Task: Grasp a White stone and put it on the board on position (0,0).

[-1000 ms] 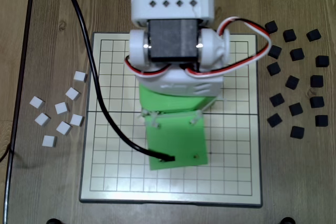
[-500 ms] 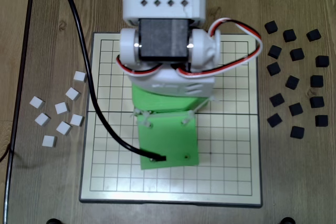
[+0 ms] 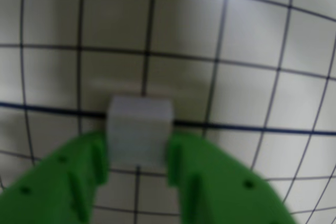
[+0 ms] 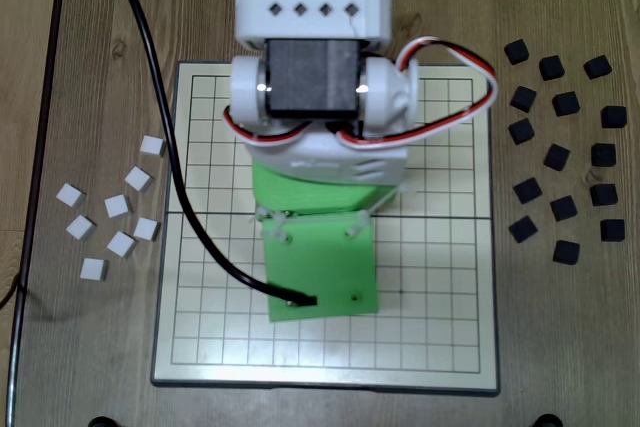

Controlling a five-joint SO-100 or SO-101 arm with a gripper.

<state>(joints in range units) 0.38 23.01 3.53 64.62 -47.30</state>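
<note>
Green fingers (image 3: 73, 177) of the gripper (image 3: 137, 163) clamp the White stone (image 3: 139, 129) from both sides in the wrist view. Stone sits over the board (image 4: 450, 247), on its darker seam line (image 3: 252, 128). In the fixed view, the arm hides the stone.

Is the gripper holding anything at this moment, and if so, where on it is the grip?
Yes. In the wrist view the gripper holds a White stone above the board, its green fingers pressing the tile's two opposite side faces.
</note>
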